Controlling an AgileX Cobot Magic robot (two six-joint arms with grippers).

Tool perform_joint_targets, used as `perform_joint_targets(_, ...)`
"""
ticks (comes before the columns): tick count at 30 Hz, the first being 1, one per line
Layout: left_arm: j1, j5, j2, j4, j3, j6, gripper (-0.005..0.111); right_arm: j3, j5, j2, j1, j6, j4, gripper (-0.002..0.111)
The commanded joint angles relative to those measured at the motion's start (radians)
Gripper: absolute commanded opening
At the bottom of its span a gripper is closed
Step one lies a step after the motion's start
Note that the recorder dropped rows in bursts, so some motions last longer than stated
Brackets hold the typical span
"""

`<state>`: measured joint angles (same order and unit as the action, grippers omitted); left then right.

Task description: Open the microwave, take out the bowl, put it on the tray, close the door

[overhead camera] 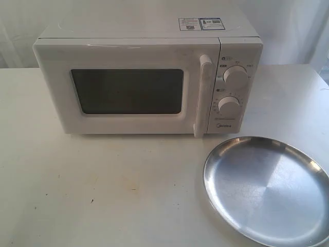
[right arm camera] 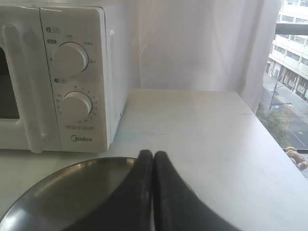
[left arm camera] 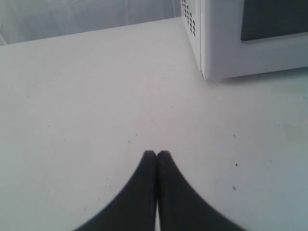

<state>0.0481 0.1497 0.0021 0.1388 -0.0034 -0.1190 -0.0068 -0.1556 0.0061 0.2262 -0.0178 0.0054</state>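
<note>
The white microwave (overhead camera: 149,77) stands at the back of the table, its door (overhead camera: 123,90) closed, with the vertical bar handle (overhead camera: 202,95) beside the two dials. The bowl is hidden. The shiny steel tray (overhead camera: 267,188) lies empty in front of the microwave's right end. Neither gripper shows in the exterior view. My left gripper (left arm camera: 156,154) is shut and empty over bare table, short of the microwave's left corner (left arm camera: 204,43). My right gripper (right arm camera: 152,155) is shut and empty above the tray's rim (right arm camera: 72,168), near the dial panel (right arm camera: 74,77).
The white table (overhead camera: 103,185) spreads out in front of the microwave. Its right edge (right arm camera: 269,134) runs along a window with a white curtain (right arm camera: 192,43) behind.
</note>
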Motion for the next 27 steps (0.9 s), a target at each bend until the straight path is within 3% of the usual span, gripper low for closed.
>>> perform_joint_targets(1, -0.001, 0.000, -0.002, -0.004, 0.003, -0.006, 0.000, 0.007, 0.000, -0.006, -0.006, -0.005, 0.003, 0.000)
perform_joint_targets(13, -0.001, 0.000, -0.002, -0.004, 0.003, -0.006, 0.000, 0.007, 0.038, -0.006, -0.006, -0.039, 0.003, 0.000)
perform_joint_targets(15, -0.001, 0.000, -0.002, -0.004, 0.003, -0.006, 0.000, 0.007, 0.106, -0.006, -0.006, -0.181, 0.011, 0.000)
perform_joint_targets(20, -0.001, 0.000, -0.002, -0.004, 0.003, -0.006, 0.000, 0.007, 0.254, -0.006, -0.006, -0.809, 0.047, 0.000)
perform_joint_targets(27, -0.001, 0.000, -0.002, -0.004, 0.003, -0.006, 0.000, 0.007, 0.236, -0.006, -0.006, -0.883, 0.047, 0.000)
